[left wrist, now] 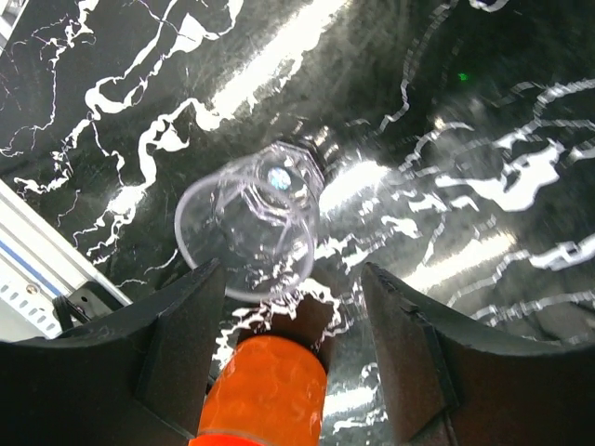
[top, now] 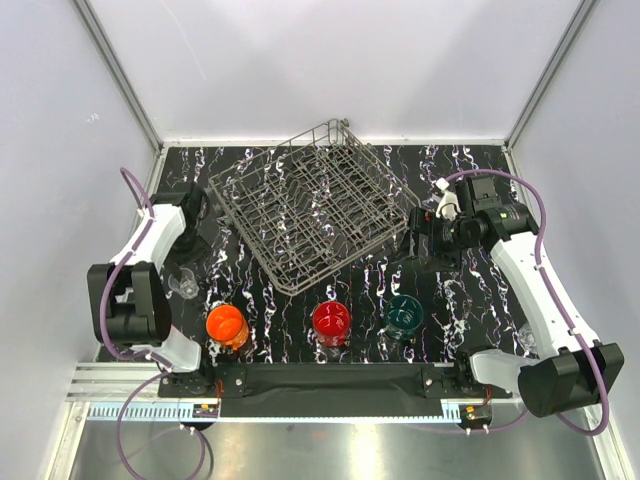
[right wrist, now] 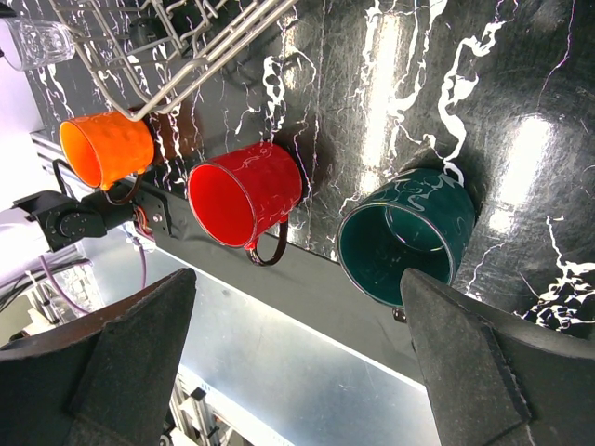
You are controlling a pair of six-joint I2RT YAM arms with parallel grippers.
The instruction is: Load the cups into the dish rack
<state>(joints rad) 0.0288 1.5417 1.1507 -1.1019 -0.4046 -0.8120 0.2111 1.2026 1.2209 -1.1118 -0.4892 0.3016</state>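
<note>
Left gripper (left wrist: 290,271) — jaws partway apart — straddles a clear cup (left wrist: 246,228), one finger apart from it. Right gripper (right wrist: 297,279) gapes wide, holding nothing. Dish rack (top: 310,205) sits far-centre; orange cup (top: 226,324), red cup (top: 331,320) and teal cup (top: 404,312) stand in a row before it — outside.

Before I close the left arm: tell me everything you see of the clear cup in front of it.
The clear cup is small, round and see-through, like glass or clear plastic, with a thin plain rim and a thicker faceted base. It looks empty and appears to stand upright on the black marbled table, near its left side. The left gripper has its jaws apart just short of it; whether one touches the rim is unclear.
</note>
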